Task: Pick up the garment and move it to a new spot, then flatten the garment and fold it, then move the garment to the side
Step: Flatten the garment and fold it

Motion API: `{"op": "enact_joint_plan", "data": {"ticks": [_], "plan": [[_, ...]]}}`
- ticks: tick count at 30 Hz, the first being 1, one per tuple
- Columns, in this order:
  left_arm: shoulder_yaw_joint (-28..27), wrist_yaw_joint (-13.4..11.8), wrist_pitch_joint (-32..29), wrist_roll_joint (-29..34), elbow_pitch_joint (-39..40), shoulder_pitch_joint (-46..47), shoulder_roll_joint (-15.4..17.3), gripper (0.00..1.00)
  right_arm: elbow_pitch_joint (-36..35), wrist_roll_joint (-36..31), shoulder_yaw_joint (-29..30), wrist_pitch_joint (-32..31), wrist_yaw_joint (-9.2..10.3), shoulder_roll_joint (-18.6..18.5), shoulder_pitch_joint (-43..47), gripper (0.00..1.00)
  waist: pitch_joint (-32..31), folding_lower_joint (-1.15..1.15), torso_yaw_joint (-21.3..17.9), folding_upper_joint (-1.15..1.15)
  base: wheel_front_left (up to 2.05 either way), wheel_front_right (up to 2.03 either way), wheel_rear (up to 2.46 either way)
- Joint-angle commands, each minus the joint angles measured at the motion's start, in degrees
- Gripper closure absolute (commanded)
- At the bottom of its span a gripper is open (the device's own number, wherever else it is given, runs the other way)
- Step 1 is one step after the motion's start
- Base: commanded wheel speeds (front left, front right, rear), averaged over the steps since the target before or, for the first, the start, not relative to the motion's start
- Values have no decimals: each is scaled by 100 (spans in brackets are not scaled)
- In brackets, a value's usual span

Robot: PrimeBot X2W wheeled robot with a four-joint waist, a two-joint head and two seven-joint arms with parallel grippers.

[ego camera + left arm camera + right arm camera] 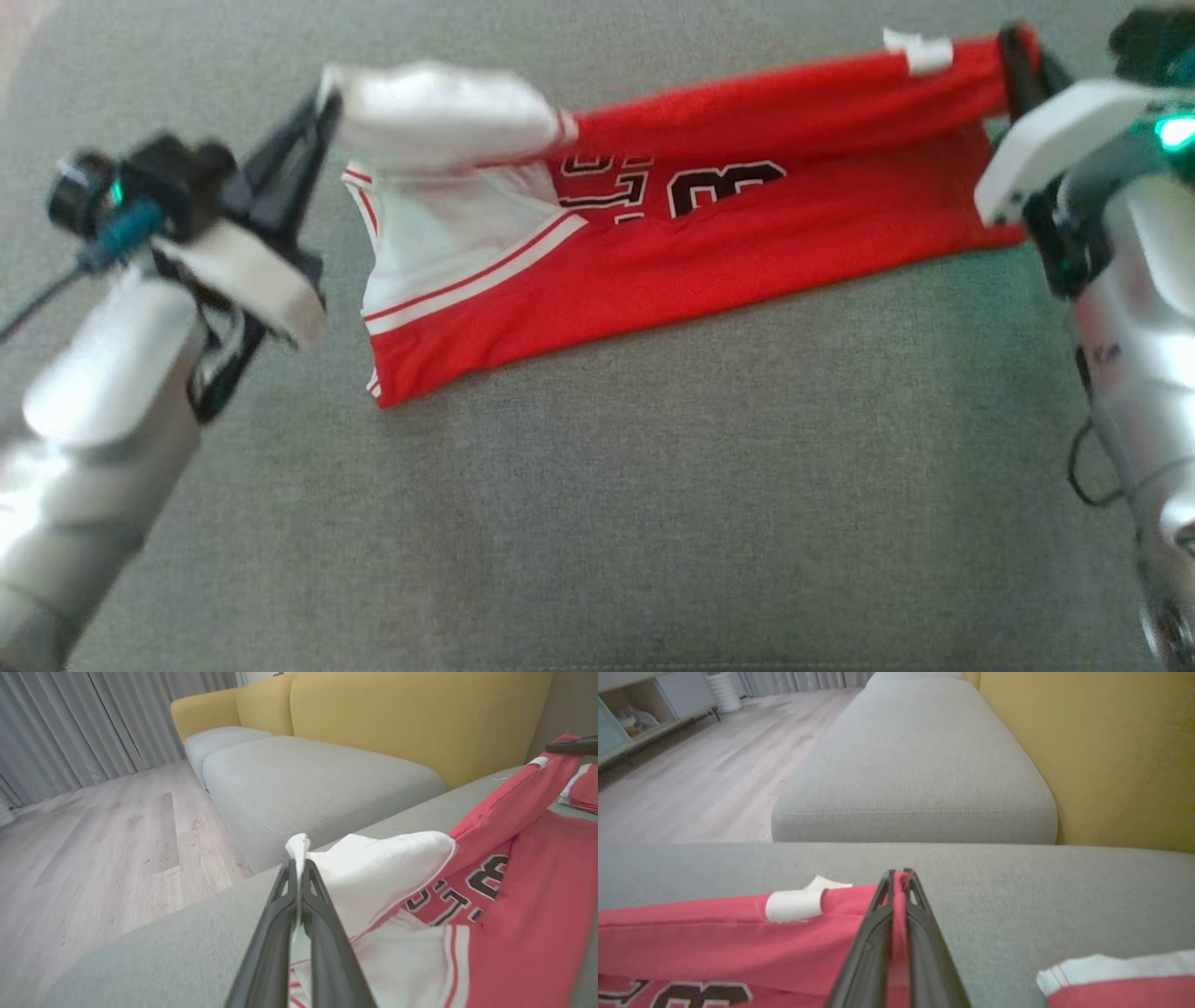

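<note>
Both pincers are pressed together on the garment, a red-and-white jersey: the left gripper pinches its white end, the right gripper its red end. Its upper edge hangs lifted between them, and the rest lies on the grey cushion before a yellow backrest.

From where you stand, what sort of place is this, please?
Probably a home living room: the garment lies on a grey sofa with a yellow back, beside a wooden floor and long grey curtains.
</note>
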State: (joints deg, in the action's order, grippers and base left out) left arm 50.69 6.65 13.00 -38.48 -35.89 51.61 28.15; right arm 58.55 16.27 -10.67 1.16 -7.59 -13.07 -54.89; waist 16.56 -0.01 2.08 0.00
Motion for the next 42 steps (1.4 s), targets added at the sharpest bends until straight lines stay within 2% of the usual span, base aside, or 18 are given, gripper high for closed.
{"op": "enact_joint_plan", "data": {"ticks": [1,13,23,24,25,26,28,29,30,33,37,42], "plan": [[-174,20,-8,-78,154,98,288,100,-132,47,-120,-24,10,-40,26,100,-51,1,13,0,0,0,0],[595,-16,-1176,-84,1409,-952,835,100,-103,412,-1417,-662,10,-822,663,100,-260,1,60,0,0,0,0],[742,-191,-1641,-220,1685,-1173,899,100,-372,831,-2397,-1023,10,-1095,740,100,-252,1,-32,0,0,0,0],[730,-230,-1617,-223,1667,-1175,874,99,-389,873,-2451,-1027,10,-1121,737,80,-257,1,-39,0,0,0,0],[701,-289,-1558,-218,1649,-1171,838,35,-408,938,-2483,-1017,10,-1131,738,0,-265,1,-44,0,0,0,0],[670,-349,-1482,-207,1624,-1163,799,0,-434,1019,-2493,-998,10,-1127,735,0,-276,1,-48,0,0,0,0],[591,-472,-1310,-199,1585,-1142,709,0,-492,1170,-2469,-917,10,-1135,691,0,-304,1,-55,0,0,0,0],[450,-629,-1037,-203,1562,-1113,620,0,-553,1349,-2338,-743,10,-1121,607,0,-349,1,-62,0,0,0,0],[450,-629,-1037,-203,1562,-1113,620,0,-553,1349,-2338,-743,10,-1121,607,0,-349,1,-62,0,0,0,0],[120,-895,-487,-313,1525,-1112,462,0,-637,1633,-2015,-352,10,-1013,478,0,-438,1,-72,0,0,0,0],[-438,-1231,70,-577,1548,-1258,231,0,-780,1894,-1554,361,10,-689,437,0,-611,1,-82,0,0,0,0],[-1463,-1557,194,-579,1946,-1741,-79,0,-952,1806,-1106,1183,10,-185,707,0,-794,1,-71,0,0,0,0]]}}
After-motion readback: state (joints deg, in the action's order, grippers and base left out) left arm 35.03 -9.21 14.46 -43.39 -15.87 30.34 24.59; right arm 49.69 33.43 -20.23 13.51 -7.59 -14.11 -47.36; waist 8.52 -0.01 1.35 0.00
